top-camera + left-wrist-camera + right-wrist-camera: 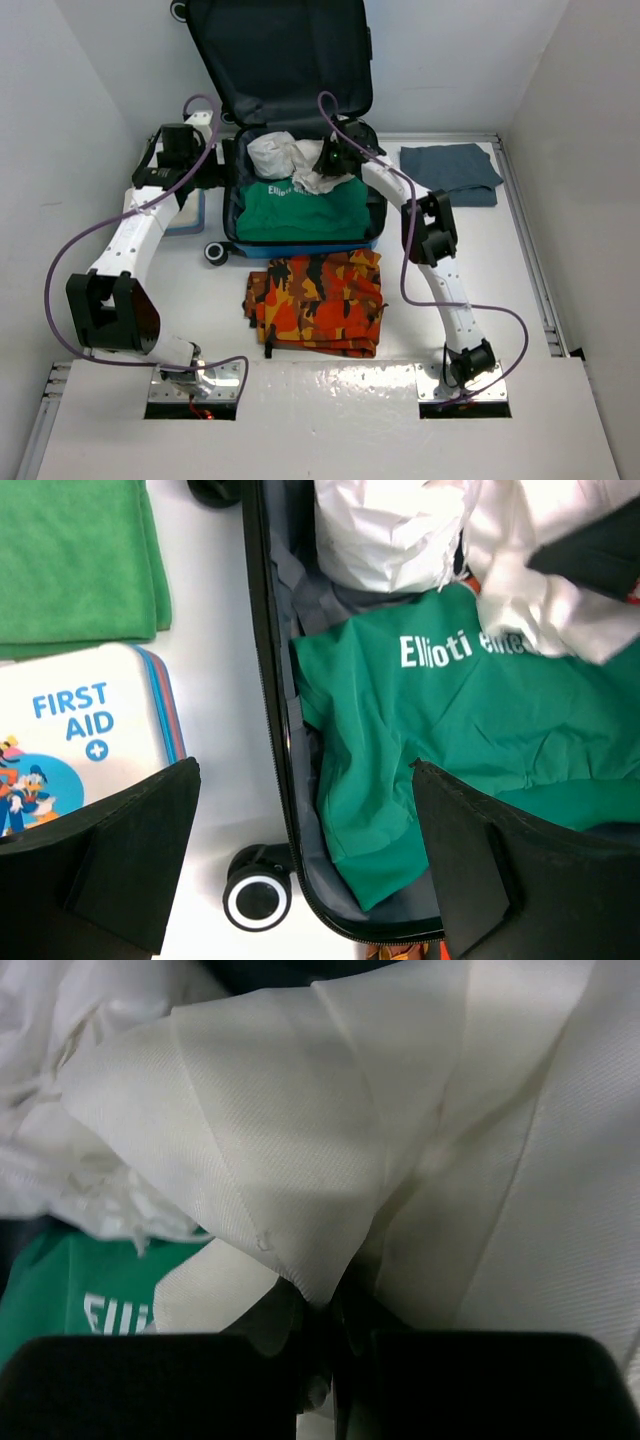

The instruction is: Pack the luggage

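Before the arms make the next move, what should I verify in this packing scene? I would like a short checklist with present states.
1. Lid of the luggage open: ok.
2. Grip of the right claw shut on the white cloth: ok.
3. That cloth hangs above the green shirt: ok.
4. The left claw open, empty: ok.
5. The camouflage garment packed: not ok, lies outside.
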Controlling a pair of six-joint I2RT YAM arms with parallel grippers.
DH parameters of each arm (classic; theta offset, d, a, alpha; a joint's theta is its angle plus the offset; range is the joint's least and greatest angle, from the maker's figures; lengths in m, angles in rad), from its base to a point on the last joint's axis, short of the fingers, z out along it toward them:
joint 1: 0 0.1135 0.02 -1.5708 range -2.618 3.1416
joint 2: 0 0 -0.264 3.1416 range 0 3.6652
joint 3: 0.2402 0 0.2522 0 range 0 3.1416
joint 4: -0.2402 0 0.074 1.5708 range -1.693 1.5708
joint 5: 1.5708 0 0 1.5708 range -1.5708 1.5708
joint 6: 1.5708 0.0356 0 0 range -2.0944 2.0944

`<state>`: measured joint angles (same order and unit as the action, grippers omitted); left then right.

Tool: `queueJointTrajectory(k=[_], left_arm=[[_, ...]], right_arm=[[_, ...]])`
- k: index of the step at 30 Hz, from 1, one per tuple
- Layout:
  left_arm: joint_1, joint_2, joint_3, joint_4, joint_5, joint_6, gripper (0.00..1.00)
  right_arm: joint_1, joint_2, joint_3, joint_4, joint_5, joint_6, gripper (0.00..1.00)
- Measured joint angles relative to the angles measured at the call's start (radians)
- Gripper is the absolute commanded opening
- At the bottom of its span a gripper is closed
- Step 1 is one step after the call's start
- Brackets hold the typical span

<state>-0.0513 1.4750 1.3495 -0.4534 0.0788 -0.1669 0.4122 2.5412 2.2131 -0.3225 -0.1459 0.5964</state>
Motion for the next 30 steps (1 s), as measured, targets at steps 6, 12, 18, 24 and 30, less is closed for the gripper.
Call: queueJointTrajectory(k=[6,12,18,24,30], left_arm=[[0.002,0.0,-0.015,0.0,0.007,-0.004,0.9],[0.002,-0.003,-0.026,0.014,0.037,-0.01,0.9],[0.003,-0.065,-0.056,0.036,0.108,-0.016,0.9],[0.04,-0.272,-0.183,0.031,0.248,-0.066,0.87],[0.059,-0.483,-0.467,-0.024,0.427,-0.117,0.86]], right_arm=[[0.003,0.046,0.014,0.129,0.068,0.095,0.58],[0.01,-0.011,-0.098,0.229,0.053,0.051,0.66],[0.008,-0.256,-0.287,0.196,-0.039,-0.047,0.73],[-0.025,-0.768,-0.582,0.157,-0.115,-0.113,0.76],[-0.123,-1.195,-1.0,0.085,-0.147,-0.122,0.86]])
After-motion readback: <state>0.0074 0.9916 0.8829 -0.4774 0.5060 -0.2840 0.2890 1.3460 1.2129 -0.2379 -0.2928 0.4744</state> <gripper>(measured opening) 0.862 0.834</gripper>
